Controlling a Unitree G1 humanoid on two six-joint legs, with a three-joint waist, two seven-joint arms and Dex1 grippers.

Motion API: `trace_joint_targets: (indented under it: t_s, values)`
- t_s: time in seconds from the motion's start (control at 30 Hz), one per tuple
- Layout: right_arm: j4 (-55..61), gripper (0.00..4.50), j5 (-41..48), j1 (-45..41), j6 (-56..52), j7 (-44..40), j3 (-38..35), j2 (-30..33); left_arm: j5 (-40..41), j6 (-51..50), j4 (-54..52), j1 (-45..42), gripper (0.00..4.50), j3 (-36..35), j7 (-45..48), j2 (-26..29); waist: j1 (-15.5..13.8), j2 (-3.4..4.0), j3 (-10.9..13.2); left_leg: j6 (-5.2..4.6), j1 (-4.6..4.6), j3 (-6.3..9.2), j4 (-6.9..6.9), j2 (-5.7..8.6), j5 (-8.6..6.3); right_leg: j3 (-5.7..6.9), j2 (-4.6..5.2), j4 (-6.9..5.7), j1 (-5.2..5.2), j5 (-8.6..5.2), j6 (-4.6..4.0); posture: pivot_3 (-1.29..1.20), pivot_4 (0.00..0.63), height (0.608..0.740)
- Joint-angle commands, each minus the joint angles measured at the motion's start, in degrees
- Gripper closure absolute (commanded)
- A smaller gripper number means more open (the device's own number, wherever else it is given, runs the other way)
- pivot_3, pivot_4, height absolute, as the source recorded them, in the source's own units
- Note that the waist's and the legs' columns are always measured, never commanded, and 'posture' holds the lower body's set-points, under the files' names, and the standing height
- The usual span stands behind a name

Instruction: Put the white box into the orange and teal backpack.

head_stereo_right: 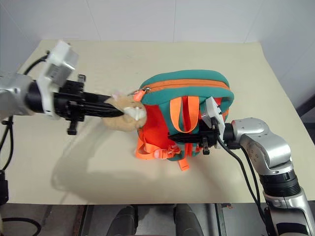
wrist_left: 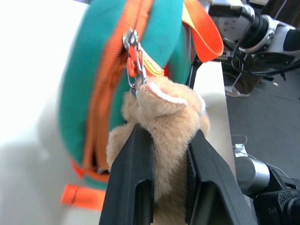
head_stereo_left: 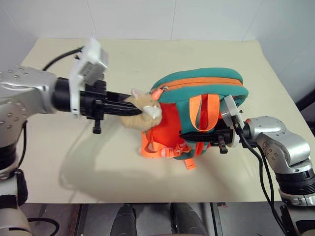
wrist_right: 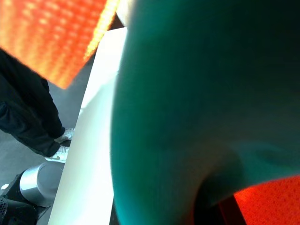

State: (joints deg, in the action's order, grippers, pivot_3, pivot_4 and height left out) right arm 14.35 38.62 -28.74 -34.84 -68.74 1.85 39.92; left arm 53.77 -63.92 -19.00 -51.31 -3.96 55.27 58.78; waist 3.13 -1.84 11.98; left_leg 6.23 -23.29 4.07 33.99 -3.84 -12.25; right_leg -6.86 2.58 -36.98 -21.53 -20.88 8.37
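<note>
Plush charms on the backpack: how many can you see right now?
1. The tan plush charm hangs from the zipper pull at the orange and teal backpack's teal top, clamped in the left gripper. Others could be hidden behind the bag.

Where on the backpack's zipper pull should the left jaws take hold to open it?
Grip the plush charm clipped to the zipper pull, coming from the backpack's left end along the zipper line. The charm is in the left gripper now and is bulkier than the small metal pull.

A robot test lab is showing itself: a plain cream-coloured rectangular table [head_stereo_left: 147, 182] is standing against bare white wall panels [head_stereo_left: 147, 19] (cables trailing).
</note>
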Motion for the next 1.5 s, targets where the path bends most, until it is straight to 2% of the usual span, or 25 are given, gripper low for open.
trace_joint_targets:
  t_s: [0.03, 0.27, 0.4, 0.67, 0.93, 1.1, 1.3, 1.33, 1.5]
  values:
    - [3.0, 4.5, 1.7, 1.2, -0.1, 1.3, -1.9, -0.3, -2.1, 3.0, 3.5, -0.7, 4.16, -2.1, 4.3, 3.2, 0.0, 0.0, 0.0, 0.0, 0.0, 0.0, 0.0, 0.0, 0.0, -0.01, 0.0, 0.0, 0.0, 0.0, 0.0, 0.0, 0.15, 0.74]
    - [5.3, 4.5, 3.7, 2.8, -0.8, 3.9, -2.5, -0.4, -7.9, 8.1, 11.9, 1.6, 4.17, 1.5, 13.8, 7.2, 0.1, 0.04, 0.0, 0.0, 0.01, -0.01, -0.04, 0.0, 0.0, 0.0, -0.01, -0.01, -0.02, -0.02, -0.03, 0.0, 0.15, 0.74]
    - [7.0, 4.5, 5.6, 3.7, -1.7, 6.1, -3.3, -0.8, -13.7, 12.2, 17.1, 3.3, 4.17, 7.5, 20.9, 8.1, 0.1, 0.04, 0.0, 0.0, 0.0, -0.02, -0.07, 0.0, 0.0, 0.0, -0.01, -0.01, -0.04, -0.03, -0.05, 0.0, 0.15, 0.74]
    - [8.3, 4.5, 7.1, 4.3, -2.4, 8.4, -3.7, -1.1, -26.4, 20.5, 26.0, 0.2, 4.17, 18.9, 27.0, 3.1, -0.2, 0.05, 0.0, -0.02, -0.01, -0.02, -0.09, -0.01, -0.01, 0.02, -0.01, -0.01, -0.05, -0.05, -0.07, 0.0, 0.15, 0.74]
    - [8.7, 4.5, 7.6, 4.1, -3.0, 9.7, -3.9, -1.0, -36.3, 26.5, 32.4, -0.6, 4.2, 24.6, 26.5, -4.1, -0.1, 0.05, 0.0, -0.02, -0.01, -0.02, -0.08, -0.02, -0.01, 0.02, -0.02, -0.06, -0.05, -0.05, -0.07, 0.0, 0.15, 0.74]
    - [8.5, 4.5, 7.3, 3.6, -3.1, 10.1, -3.7, -0.9, -40.0, 29.0, 34.5, 0.2, 4.2, 25.5, 25.0, -8.0, -0.1, 0.05, 0.0, -0.02, -0.01, -0.01, -0.02, -0.02, -0.01, 0.02, -0.02, -0.12, -0.05, -0.05, -0.07, 0.0, 0.15, 0.74]
    - [8.9, 4.5, 6.6, 3.0, -4.2, 10.2, -3.9, 1.3, -32.7, 35.5, 31.7, 4.0, 4.2, 13.0, 23.6, -12.6, -0.1, 0.06, 0.0, -0.02, 0.0, -0.01, 0.03, -0.02, 0.0, 0.01, -0.01, -0.19, -0.05, -0.05, -0.07, 0.0, 0.15, 0.74]
    - [9.1, 4.5, 6.7, 3.0, -4.7, 9.6, -3.9, 2.3, -33.4, 36.8, 31.2, 4.9, 3.85, 11.8, 22.7, -12.3, -0.1, 0.06, 0.0, -0.02, -0.01, -0.01, 0.03, -0.02, 0.0, 0.01, -0.01, -0.2, -0.05, -0.05, -0.07, 0.0, 0.15, 0.74]
    - [9.5, 2.87, 8.1, 2.5, -6.3, 8.7, -6.0, 5.9, -33.1, 36.1, 30.1, 7.4, 2.23, 7.3, 21.1, -10.6, -0.3, 0.07, 0.0, -0.02, -0.01, -0.01, 0.08, -0.01, 0.0, 0.02, 0.0, -0.22, -0.04, -0.05, -0.06, 0.0, 0.15, 0.74]
